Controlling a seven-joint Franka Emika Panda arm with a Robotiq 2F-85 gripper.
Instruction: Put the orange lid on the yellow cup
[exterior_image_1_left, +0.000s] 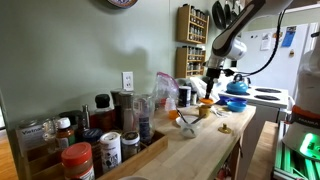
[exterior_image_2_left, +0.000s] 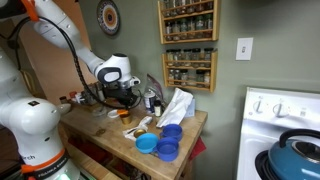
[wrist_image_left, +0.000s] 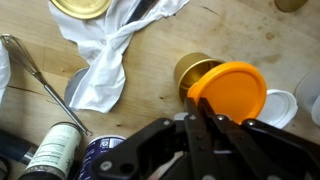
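Note:
In the wrist view my gripper (wrist_image_left: 200, 108) is shut on the near edge of the orange lid (wrist_image_left: 234, 92). The lid hangs tilted over the yellow cup (wrist_image_left: 190, 70), covering its right side; the cup's left rim and part of its inside still show. I cannot tell whether lid and cup touch. In an exterior view the gripper (exterior_image_1_left: 208, 88) is low over the wooden counter with the orange lid (exterior_image_1_left: 205, 101) under it. In an exterior view the gripper (exterior_image_2_left: 128, 93) is above the counter clutter, and lid and cup show just below it.
A crumpled white cloth (wrist_image_left: 108, 60) and a wire whisk (wrist_image_left: 35, 65) lie left of the cup. A white lid (wrist_image_left: 280, 108) lies to the right and a spice bottle (wrist_image_left: 50, 150) at the lower left. Blue cups (exterior_image_2_left: 166, 140) sit near the counter's edge. A blue pot (exterior_image_1_left: 236, 101) stands on the stove.

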